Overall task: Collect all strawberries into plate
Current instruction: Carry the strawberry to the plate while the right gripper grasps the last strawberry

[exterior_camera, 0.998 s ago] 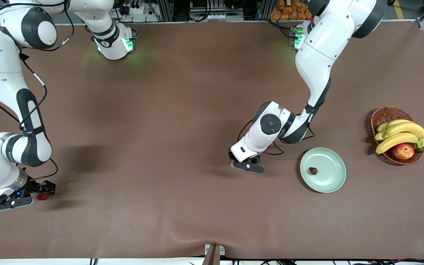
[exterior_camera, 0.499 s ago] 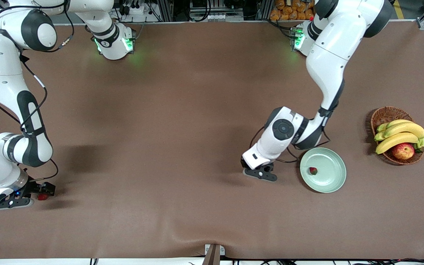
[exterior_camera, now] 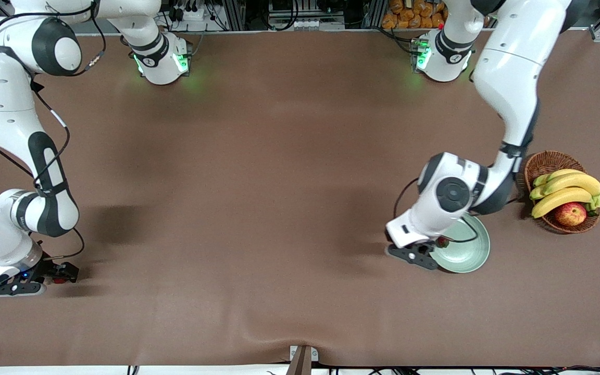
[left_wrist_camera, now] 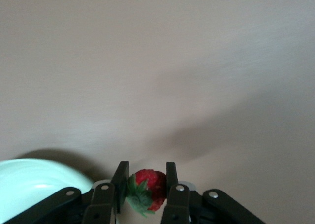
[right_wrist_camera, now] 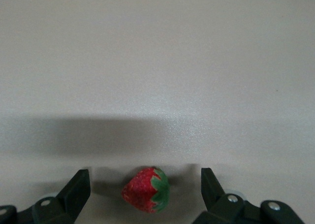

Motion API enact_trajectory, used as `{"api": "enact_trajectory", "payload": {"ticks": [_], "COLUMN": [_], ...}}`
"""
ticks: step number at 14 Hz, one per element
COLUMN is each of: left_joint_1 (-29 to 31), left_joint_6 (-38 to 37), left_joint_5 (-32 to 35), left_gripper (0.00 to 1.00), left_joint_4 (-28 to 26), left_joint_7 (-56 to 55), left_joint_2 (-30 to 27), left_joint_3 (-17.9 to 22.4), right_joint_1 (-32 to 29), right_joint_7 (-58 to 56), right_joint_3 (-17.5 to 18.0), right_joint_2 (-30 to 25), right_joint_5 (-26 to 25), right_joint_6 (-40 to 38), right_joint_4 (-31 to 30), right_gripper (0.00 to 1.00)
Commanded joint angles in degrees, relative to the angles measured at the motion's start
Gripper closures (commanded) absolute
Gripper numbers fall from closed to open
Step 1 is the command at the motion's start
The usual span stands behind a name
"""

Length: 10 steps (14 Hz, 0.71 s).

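My left gripper (exterior_camera: 423,252) is over the rim of the pale green plate (exterior_camera: 471,251), at the side toward the right arm's end. In the left wrist view it (left_wrist_camera: 144,183) is shut on a strawberry (left_wrist_camera: 146,188), with the plate's rim (left_wrist_camera: 29,182) beside it. A second strawberry (exterior_camera: 441,241) lies on the plate, partly covered by the left hand. My right gripper (exterior_camera: 54,274) is low over the table at the right arm's end. It (right_wrist_camera: 145,184) is open, with a third strawberry (right_wrist_camera: 146,189) lying on the table between its fingers (right_wrist_camera: 78,185), untouched.
A brown wicker basket (exterior_camera: 545,162) with bananas (exterior_camera: 565,190) and a red-yellow apple (exterior_camera: 571,213) stands beside the plate toward the left arm's end. The brown table cover (exterior_camera: 258,208) has a wrinkle near its front edge.
My left arm has carried its strawberry toward the left arm's end, from the bare table to the plate's rim. My right gripper has barely shifted and stays around its strawberry.
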Motion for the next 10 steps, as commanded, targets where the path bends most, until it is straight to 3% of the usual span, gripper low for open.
{"api": "enact_trajectory", "payload": {"ticks": [1, 4, 7, 8, 10], "left_joint_1": [7.0, 11.9, 14.5, 14.5, 13.9], "left_joint_6": [-0.5, -0.5, -0.1, 0.1, 0.1], "left_joint_5": [0.6, 0.4, 0.4, 0.3, 0.3], "left_gripper": [0.98, 0.96, 0.88, 0.69, 0.08], "left_joint_4": [-2.1, -2.3, -2.2, -2.1, -2.1], "left_joint_7": [9.3, 15.4, 17.6, 17.7, 17.6], "left_joint_2": [-1.8, -1.2, 1.1, 1.6, 1.7], "left_joint_3": [-1.7, -3.1, -3.2, -3.2, -3.2], "right_joint_1": [-1.2, -1.8, -1.8, -1.8, -1.8], "right_joint_7": [-0.4, -0.6, -0.6, -0.6, -0.5], "right_joint_3": [1.4, 1.4, 1.4, 1.5, 1.7], "right_joint_2": [0.2, 0.1, 0.1, 0.1, -0.2], "right_joint_5": [0.7, 0.9, 0.9, 0.9, 1.0], "right_joint_6": [0.9, 0.3, 0.3, 0.3, 0.3], "right_joint_4": [0.6, 0.5, 0.4, 0.0, -0.9], "right_gripper": [0.0, 0.0, 0.0, 0.0, 0.15]}}
